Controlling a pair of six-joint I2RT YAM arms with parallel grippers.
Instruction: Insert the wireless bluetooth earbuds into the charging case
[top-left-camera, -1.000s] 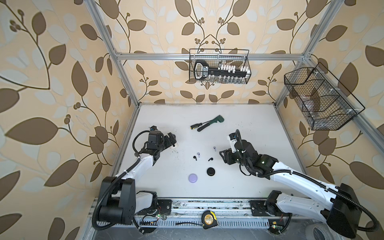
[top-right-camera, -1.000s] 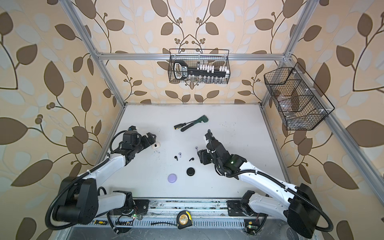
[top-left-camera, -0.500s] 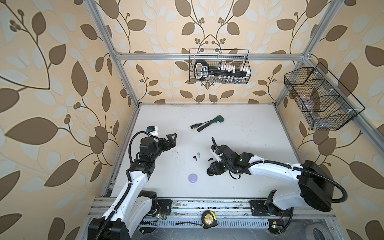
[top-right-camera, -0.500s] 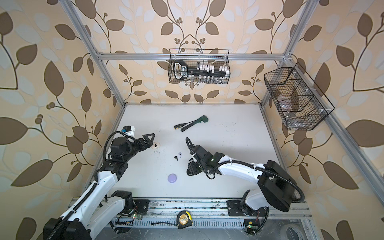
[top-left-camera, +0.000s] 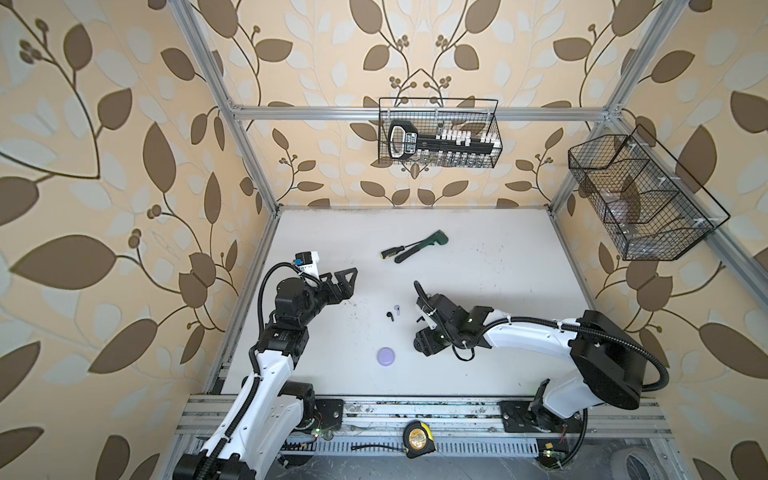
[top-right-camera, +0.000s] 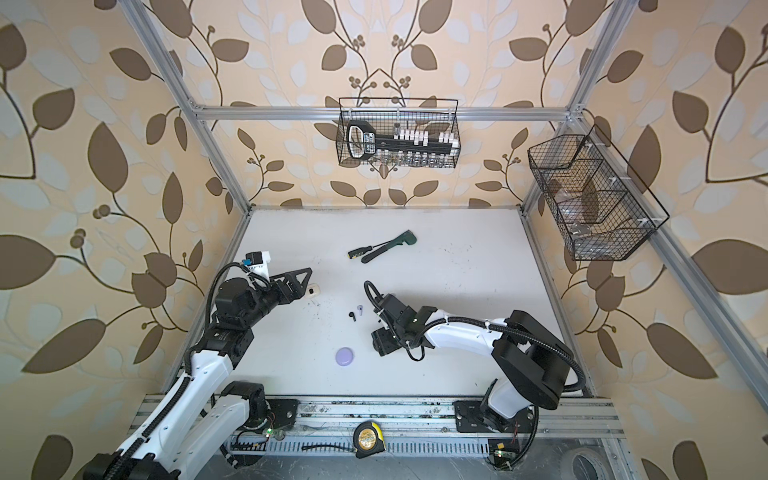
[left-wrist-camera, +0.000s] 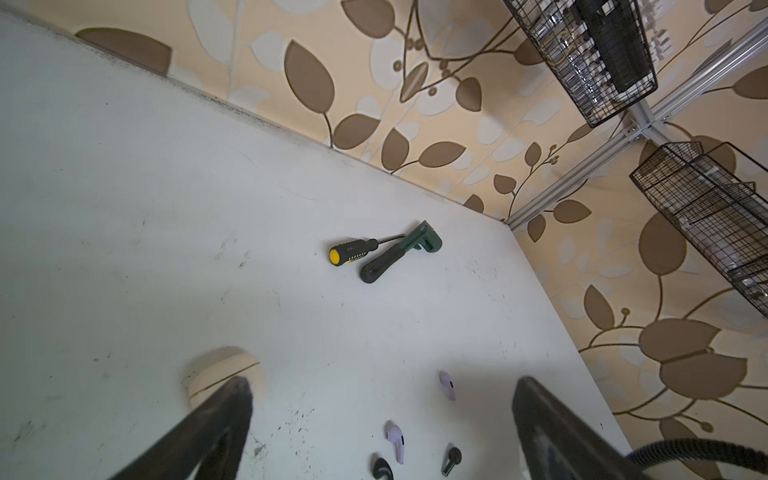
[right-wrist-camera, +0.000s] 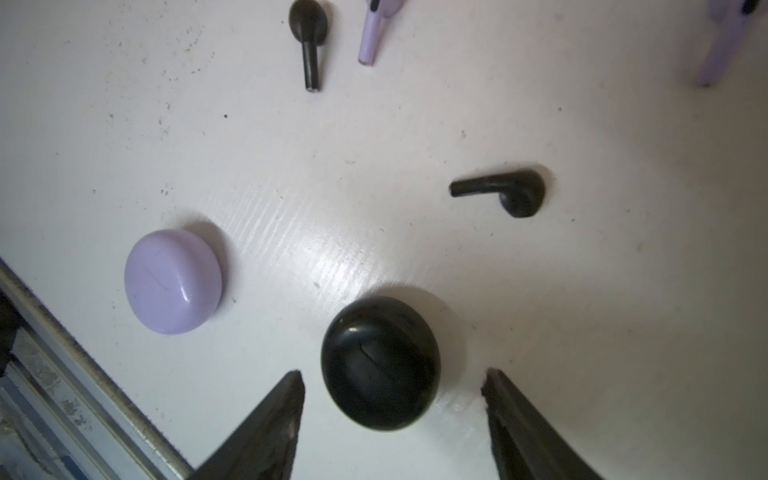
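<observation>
My right gripper (right-wrist-camera: 392, 374) is open, its tips standing either side of the near end of a round black charging case (right-wrist-camera: 380, 361) without touching it; in both top views this gripper (top-left-camera: 422, 347) hides the case. A lilac case (top-left-camera: 386, 356) lies to its left. Two black earbuds (right-wrist-camera: 503, 191) (right-wrist-camera: 308, 29) and two lilac earbuds (right-wrist-camera: 374, 29) (right-wrist-camera: 723, 41) lie loose beyond. My left gripper (left-wrist-camera: 382, 382) is open and empty, and one of its fingers partly covers a cream case (top-right-camera: 312, 291).
A yellow-black screwdriver (top-left-camera: 392, 252) and a green-headed tool (top-left-camera: 422, 246) lie towards the back. Wire baskets hang on the back wall (top-left-camera: 438, 133) and the right wall (top-left-camera: 640, 199). A tape measure (top-left-camera: 417, 438) sits on the front rail.
My right gripper has swung left and towards the front, coming down over the black case, and its jaws have widened. My left arm has risen at the elbow, its gripper staying by the cream case.
</observation>
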